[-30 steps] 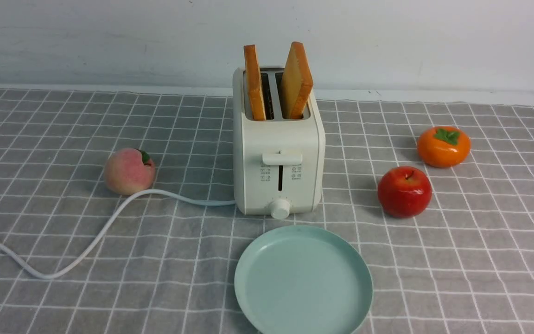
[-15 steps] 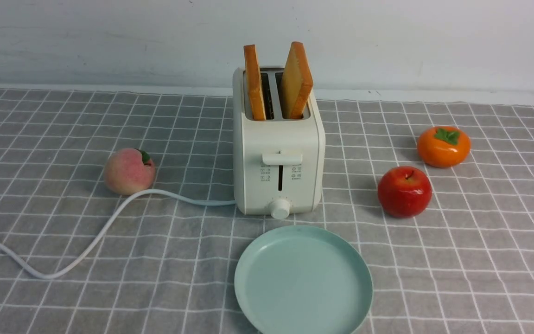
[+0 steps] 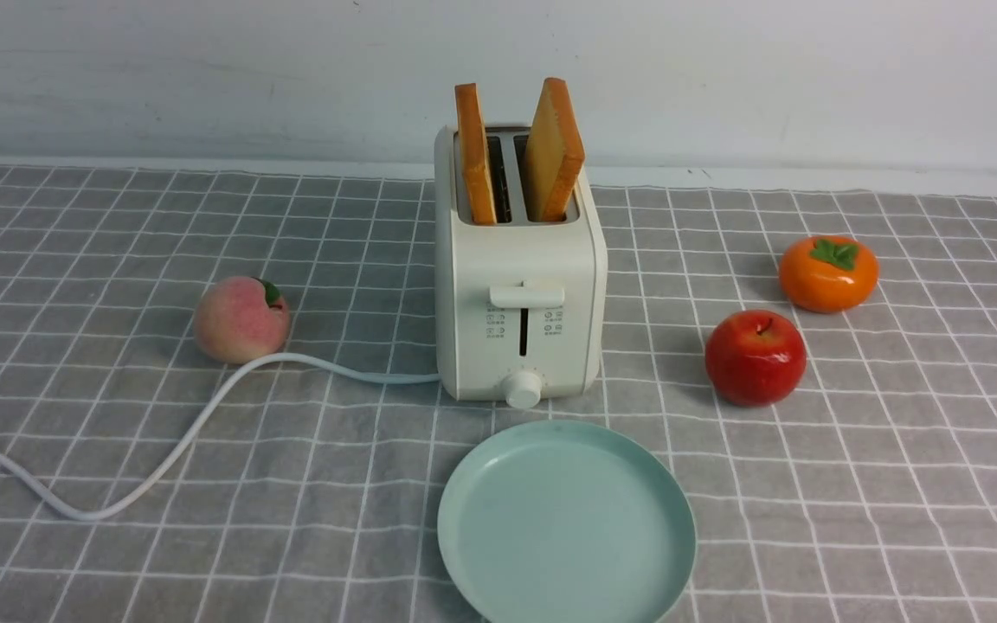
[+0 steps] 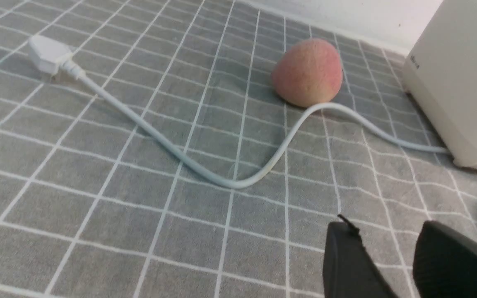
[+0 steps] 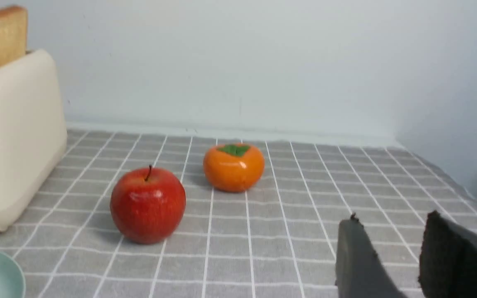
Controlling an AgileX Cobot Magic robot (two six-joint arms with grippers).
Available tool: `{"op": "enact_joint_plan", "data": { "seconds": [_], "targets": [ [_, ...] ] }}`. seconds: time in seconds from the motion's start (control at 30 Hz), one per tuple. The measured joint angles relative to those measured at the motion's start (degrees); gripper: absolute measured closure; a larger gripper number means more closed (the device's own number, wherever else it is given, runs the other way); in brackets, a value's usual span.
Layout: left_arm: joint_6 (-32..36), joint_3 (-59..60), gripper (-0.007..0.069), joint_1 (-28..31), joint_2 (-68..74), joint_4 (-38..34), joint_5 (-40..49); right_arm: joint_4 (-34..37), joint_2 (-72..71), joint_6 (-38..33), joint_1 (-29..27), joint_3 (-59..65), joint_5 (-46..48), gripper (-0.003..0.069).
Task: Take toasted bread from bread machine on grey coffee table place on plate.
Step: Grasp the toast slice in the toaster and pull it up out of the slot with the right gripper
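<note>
The grey gridded desk (image 3: 810, 519) meets a white wall (image 3: 204, 69). Only my front view shows both slices of toasted bread (image 3: 553, 151), pale gold with orange-brown crusts, standing in the bread machine (image 3: 520, 294) behind the plate (image 3: 563, 528). Left wrist: my left tool (image 4: 387, 252) is parted and empty, with the peach (image 4: 307, 72), cord (image 4: 180, 153) and plug (image 4: 48, 54) ahead of it. Right wrist: the right tool (image 5: 391, 244) is likewise parted and empty, with the apple (image 5: 147, 205) and persimmon (image 5: 233, 166) ahead.

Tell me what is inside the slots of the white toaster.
A left toast slice and a right toast slice stand in the toaster; their lower parts are hidden.
</note>
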Motion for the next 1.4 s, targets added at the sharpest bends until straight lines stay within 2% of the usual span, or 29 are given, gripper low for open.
{"op": "enact_joint_plan", "data": {
  "seconds": [0.17, 0.33, 0.5, 0.63, 0.73, 0.83, 0.93, 1.07, 1.2, 1.33, 1.4],
  "targets": [
    [0.0, 0.0, 0.0386, 0.0, 0.0, -0.25, 0.03, -0.19, 0.0, 0.0, 0.0, 0.0, -1.77, 0.0419],
    [-1.23, 0.0, 0.0386, 0.0, 0.0, -6.4, 0.32, -0.37, 0.0, 0.0, 0.0, 0.0, -2.91, 0.0419],
    [-1.62, 0.0, 0.0386, 0.0, 0.0, -8.07, 0.32, -0.38, 0.0, 4.28, 0.0, 0.0, -11.22, 0.0419],
    [2.73, 0.0, 0.0386, 0.0, 0.0, -2.12, 0.38, -0.42, 0.0, 14.12, 0.0, 0.0, -24.83, 0.0419],
    [6.13, 0.0, 0.0386, 0.0, 0.0, 2.91, 0.38, -0.53, 0.0, 21.69, 0.0, -0.08, -29.08, 0.0419],
    [7.81, 0.0, 0.0386, 0.0, 0.0, 5.97, 0.38, -0.6, 0.0, 26.8, 0.0, -1.49, -27.18, 0.0419],
    [8.68, 0.0, 0.0386, 0.0, 0.0, 10.23, 0.38, -0.6, 0.0, 32.04, 0.0, -8.38, -18.15, 0.0419],
    [8.78, 0.0, 0.0386, 0.0, 0.0, 11.68, 0.38, -0.41, 0.91, 34.47, 0.06, -17.43, -6.04, 0.0419],
    [8.83, 0.0, 0.0386, 0.0, 0.0, 11.93, 0.32, -0.34, 4.66, 36.54, 1.24, -22.98, -1.06, 0.0419],
    [8.83, 0.0, 0.0386, 0.0, 0.0, 11.96, -0.03, -0.33, 12.03, 37.23, 4.7, -29.08, 3.27, 0.0419],
    [8.83, 0.0, 0.0386, 0.0, 0.0, 12.11, -2.91, -0.33, 17.83, 37.15, 7.46, -33.24, 7.29, 0.0419]
  ]
}}
